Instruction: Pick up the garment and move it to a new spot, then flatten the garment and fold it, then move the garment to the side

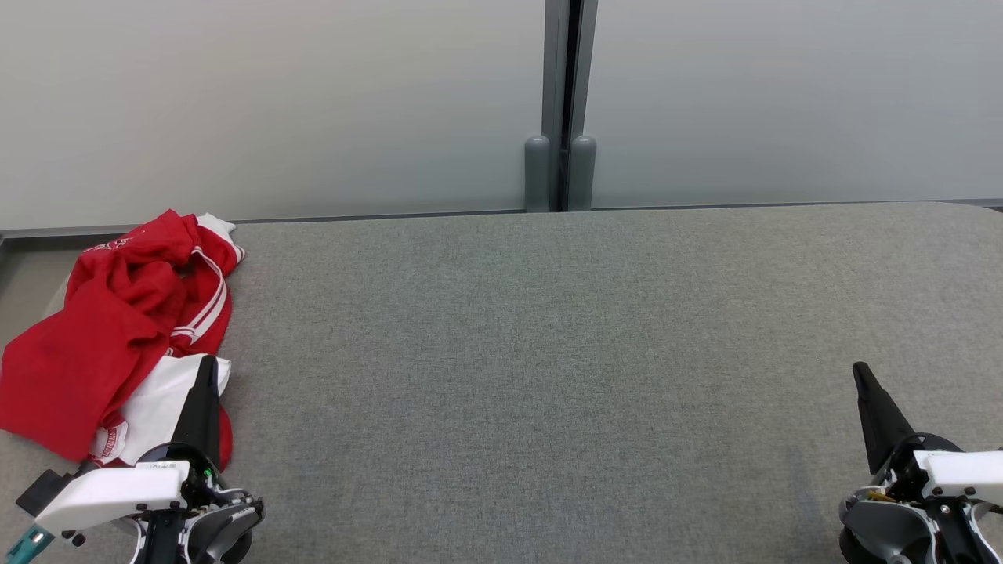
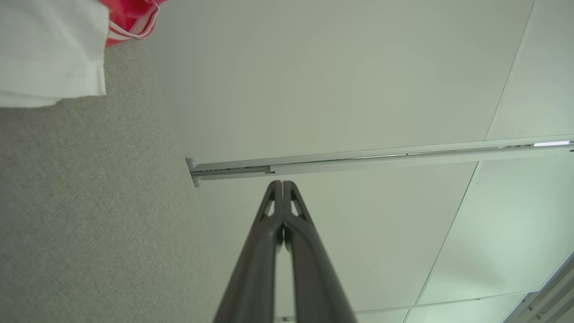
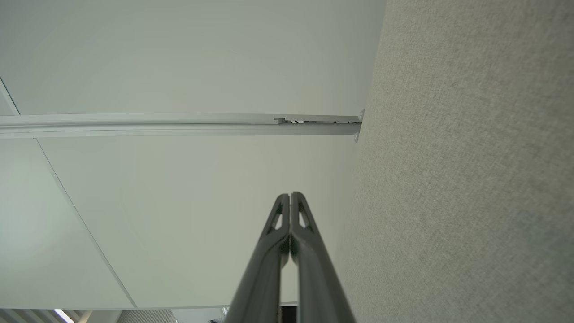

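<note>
Left tool (image 1: 207,366) closed, crumpled red garment (image 1: 117,313) lying near-to-far

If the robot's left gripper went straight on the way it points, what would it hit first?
The left gripper would likely meet the pale wall near its metal strip; the garment lies off that line, though depth is unclear.

The left gripper (image 1: 208,362) and right gripper (image 1: 859,368) are both closed tight, with fingers pointing up.
</note>
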Robot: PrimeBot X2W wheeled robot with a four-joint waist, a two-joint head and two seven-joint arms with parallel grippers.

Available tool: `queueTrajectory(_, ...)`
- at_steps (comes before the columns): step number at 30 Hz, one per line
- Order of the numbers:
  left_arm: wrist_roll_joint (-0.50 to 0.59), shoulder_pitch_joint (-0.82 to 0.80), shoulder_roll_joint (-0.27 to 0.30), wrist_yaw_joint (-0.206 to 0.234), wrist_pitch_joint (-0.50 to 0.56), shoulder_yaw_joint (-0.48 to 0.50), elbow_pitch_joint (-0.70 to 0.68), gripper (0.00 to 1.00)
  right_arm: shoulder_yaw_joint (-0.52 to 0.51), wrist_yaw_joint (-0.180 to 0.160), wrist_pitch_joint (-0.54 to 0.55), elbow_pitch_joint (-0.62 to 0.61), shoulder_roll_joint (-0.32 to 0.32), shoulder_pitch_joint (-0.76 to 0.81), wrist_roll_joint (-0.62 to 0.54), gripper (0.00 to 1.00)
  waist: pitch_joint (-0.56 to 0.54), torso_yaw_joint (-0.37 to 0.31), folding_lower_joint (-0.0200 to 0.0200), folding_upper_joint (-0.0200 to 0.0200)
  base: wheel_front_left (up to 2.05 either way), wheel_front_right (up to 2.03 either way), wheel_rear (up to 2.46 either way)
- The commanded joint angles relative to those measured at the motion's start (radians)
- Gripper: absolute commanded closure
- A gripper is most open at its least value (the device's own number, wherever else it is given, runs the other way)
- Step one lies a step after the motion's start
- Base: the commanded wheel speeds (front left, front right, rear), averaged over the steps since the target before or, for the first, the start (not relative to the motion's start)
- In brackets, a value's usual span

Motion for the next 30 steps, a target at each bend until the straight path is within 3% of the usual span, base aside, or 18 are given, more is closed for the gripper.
queueTrajectory(1, -0.001, -0.016, 0.005, -0.004, 0.003, 0.003, 0.0, 1.0, -0.001, 0.0, 0.002, 0.002, -0.009, -0.005, 0.002, 1.0, 0.0, 0.0, 0.0, 0.0, 0.0, 0.0, 0.0)
queueTrajectory(30, -0.001, -0.016, 0.006, -0.004, 0.003, 0.003, 0.0, 1.0, -0.001, 0.0, 0.002, 0.002, -0.009, -0.005, 0.002, 1.0, 0.0, 0.0, 0.0, 0.0, 0.0, 0.0, 0.0)
